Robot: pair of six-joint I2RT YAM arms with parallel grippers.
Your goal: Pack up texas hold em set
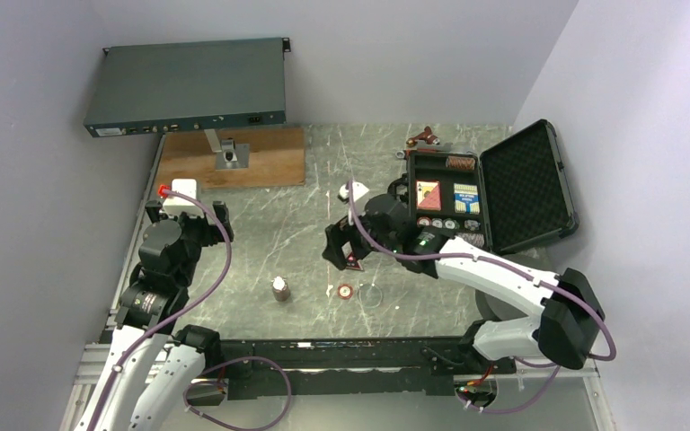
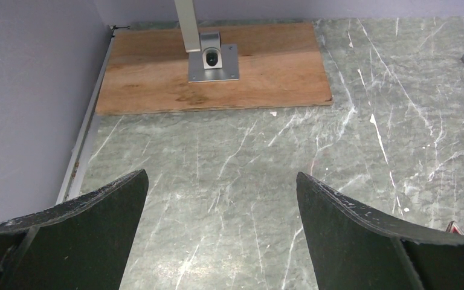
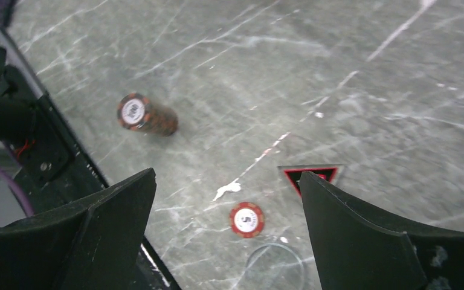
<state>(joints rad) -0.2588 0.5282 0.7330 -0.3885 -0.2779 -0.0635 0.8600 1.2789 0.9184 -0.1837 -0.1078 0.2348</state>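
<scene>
The black briefcase [image 1: 503, 189] lies open at the back right, its foam lid [image 1: 528, 184] raised. Two card decks [image 1: 429, 194] and a row of chips [image 1: 449, 224] sit inside it. My right gripper [image 3: 228, 175] hangs open over the table's middle, holding nothing. The red-black triangle piece [image 3: 311, 174] lies partly under its right finger. A single red chip [image 3: 246, 219] lies below the gap between the fingers, beside a clear round disc [image 3: 275, 266]. A stack of chips [image 3: 145, 116] stands upright further left. My left gripper [image 2: 220, 174] is open above bare table.
A grey-blue rack box [image 1: 189, 90] stands on a post fixed to a wooden board [image 1: 234, 157] at the back left. A red-handled wrench [image 1: 427, 137] lies behind the briefcase. Walls close in on the left, back and right.
</scene>
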